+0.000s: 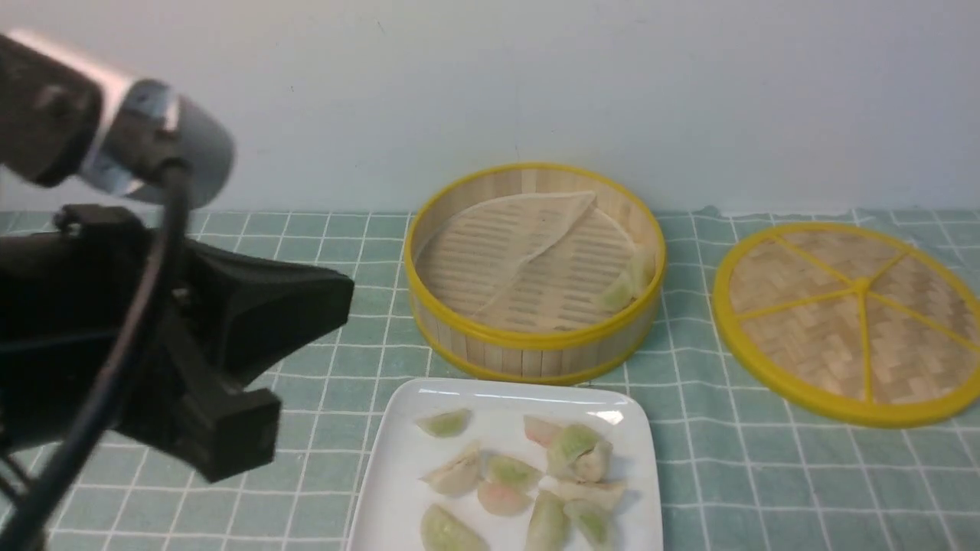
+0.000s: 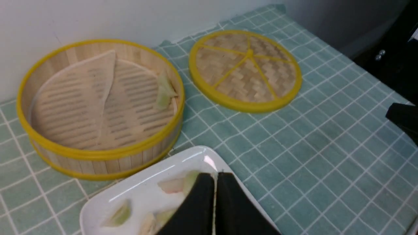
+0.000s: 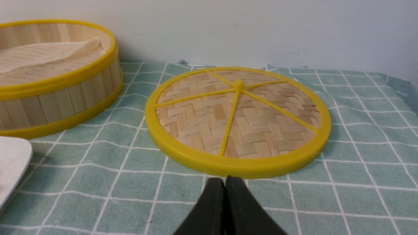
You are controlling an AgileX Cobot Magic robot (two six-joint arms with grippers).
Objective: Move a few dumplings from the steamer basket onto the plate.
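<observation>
Beside the plate [image 2: 137,191], the left gripper [image 2: 215,178] is closed tight on nothing. The right gripper [image 3: 225,180], farther off, is closed empty too.

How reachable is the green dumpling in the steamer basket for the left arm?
Probably yes: the green dumpling lies uncovered against the steamer basket wall, the lid set aside. The left gripper is shut and would need opening.

Green checked tablecloth [image 1: 766,474] covers the surface. On it: steamer basket [image 1: 528,356], woven lid [image 1: 842,321] to its right, white plate [image 1: 505,405] just in front
</observation>
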